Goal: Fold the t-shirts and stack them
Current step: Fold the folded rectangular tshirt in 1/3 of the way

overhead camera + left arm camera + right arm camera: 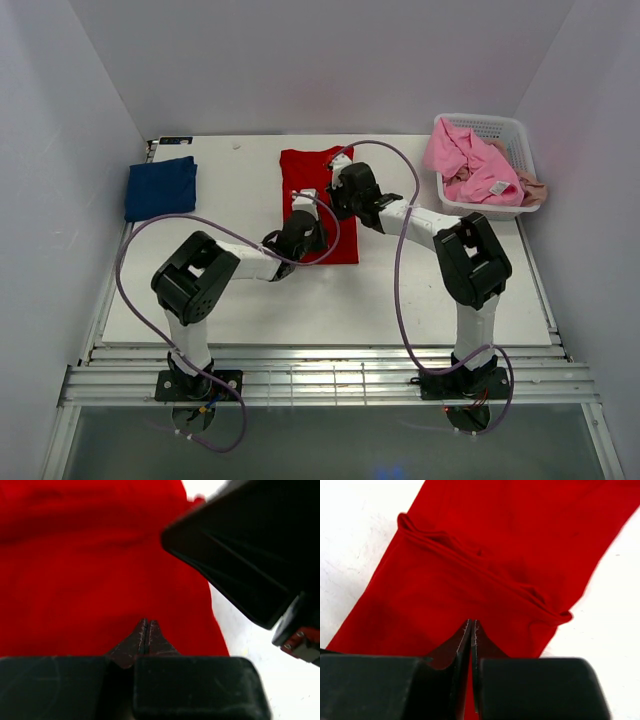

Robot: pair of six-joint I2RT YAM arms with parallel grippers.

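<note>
The red t-shirt (300,170) lies flat in a long folded strip at the middle of the table. Both grippers hover low over it. My left gripper (306,215) is over its near half, jaws shut and empty in the left wrist view (146,622), with the red cloth (90,570) below. My right gripper (338,180) is over the far half, jaws shut (471,622) above the cloth (495,545), which has a folded ridge across it. A folded navy t-shirt (160,187) lies at the far left. A pink t-shirt (470,160) and a beige one (533,188) lie crumpled in the basket.
The white lattice basket (520,140) stands at the far right of the table. The right arm's black body (250,545) is close beside my left gripper. White walls enclose the table on three sides. Purple cables loop over both arms.
</note>
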